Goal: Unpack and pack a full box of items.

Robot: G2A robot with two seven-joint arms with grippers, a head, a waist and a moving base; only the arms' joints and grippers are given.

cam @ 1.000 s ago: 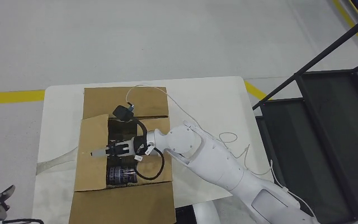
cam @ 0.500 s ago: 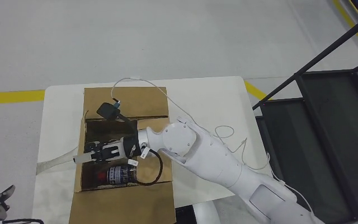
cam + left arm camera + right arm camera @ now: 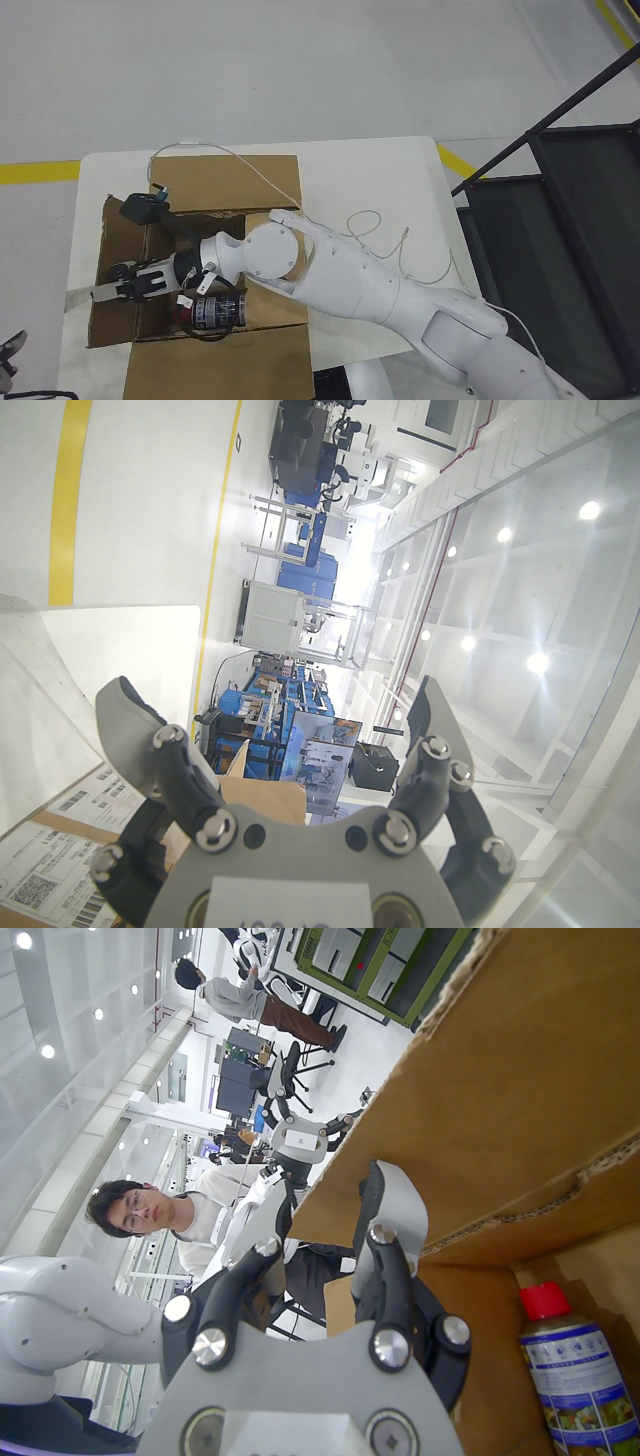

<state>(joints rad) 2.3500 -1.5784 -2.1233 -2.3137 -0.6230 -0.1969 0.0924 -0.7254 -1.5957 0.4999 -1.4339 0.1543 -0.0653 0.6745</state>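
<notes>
**While right gripper (image 3: 108, 286) lies over the left flap (image 3: 112, 325), can (image 3: 215, 312) sits in box (image 3: 225, 185)**

Where the white table (image 3: 380, 170) ends on the left, the left gripper (image 3: 272, 695) hangs beside its edge. Its fingers are spread wide and empty. Its wrist view has it pointing out into the hall, with labelled cardboard (image 3: 55, 840) just beside it. The right wrist view catches it too, farther off past the flap, fingers apart.

Next over is the left flap, folded outward to the left. The right arm reaches across the open box from the right. The right gripper sits over that flap, past the box's left wall. Its fingers are a narrow gap apart. In the wrist view the flap's edge shows in that gap, and one finger (image 3: 395, 1213) is in front of the cardboard. Can't tell whether either finger touches the flap.

In the middle, the box is open, with far and near flaps laid out flat. The can lies on its side on the box floor, by the near wall and just under the arm's wrist. Its red cap points toward the left flap. The rest of the box floor is hidden by the arm or in shadow.

A thin white cable (image 3: 200, 145) arcs over the far flap. It runs on rightward in loose loops on the table beside the arm.

Right of the table, a dark platform (image 3: 560, 260) stands on the floor, well apart from the box.
</notes>
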